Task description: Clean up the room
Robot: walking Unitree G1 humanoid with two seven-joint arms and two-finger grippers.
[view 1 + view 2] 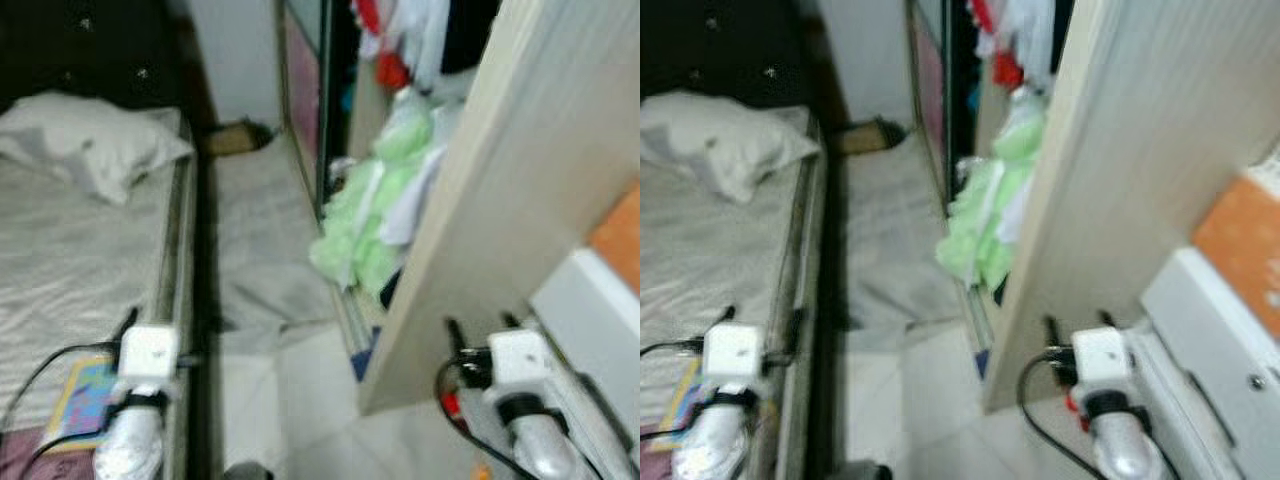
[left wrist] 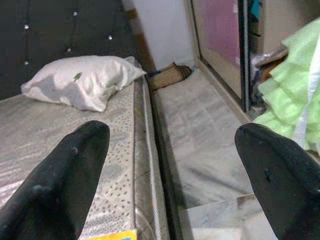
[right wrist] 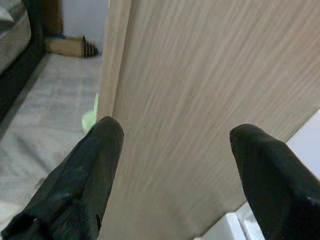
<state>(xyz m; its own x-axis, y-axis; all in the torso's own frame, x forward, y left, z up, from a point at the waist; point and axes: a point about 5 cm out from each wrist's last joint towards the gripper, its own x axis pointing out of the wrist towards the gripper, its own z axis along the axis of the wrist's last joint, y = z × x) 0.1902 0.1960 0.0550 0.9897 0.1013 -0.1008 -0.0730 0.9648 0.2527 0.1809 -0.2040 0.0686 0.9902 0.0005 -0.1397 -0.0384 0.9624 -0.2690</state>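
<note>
A heap of light green and white clothes (image 1: pixel 370 215) spills out of the open wardrobe on the right of the aisle. It also shows at the edge of the left wrist view as green fabric (image 2: pixel 295 85). A white pillow (image 1: pixel 90 145) lies at the head of the bed (image 1: pixel 70 260). A flat yellow and blue item (image 1: pixel 85 395) rests on the bed near my left arm. My left gripper (image 2: pixel 175 132) hangs open over the bed's edge, holding nothing. My right gripper (image 3: pixel 177 128) is open and empty, close to a pale wooden panel (image 3: pixel 210 90).
A narrow grey floor aisle (image 1: pixel 255 230) runs between the bed and the wardrobe. A brown object (image 1: pixel 235 138) lies at its far end by the wall. Red and white garments (image 1: pixel 395 40) hang inside the wardrobe. A white and orange object (image 1: pixel 600 300) stands at the right.
</note>
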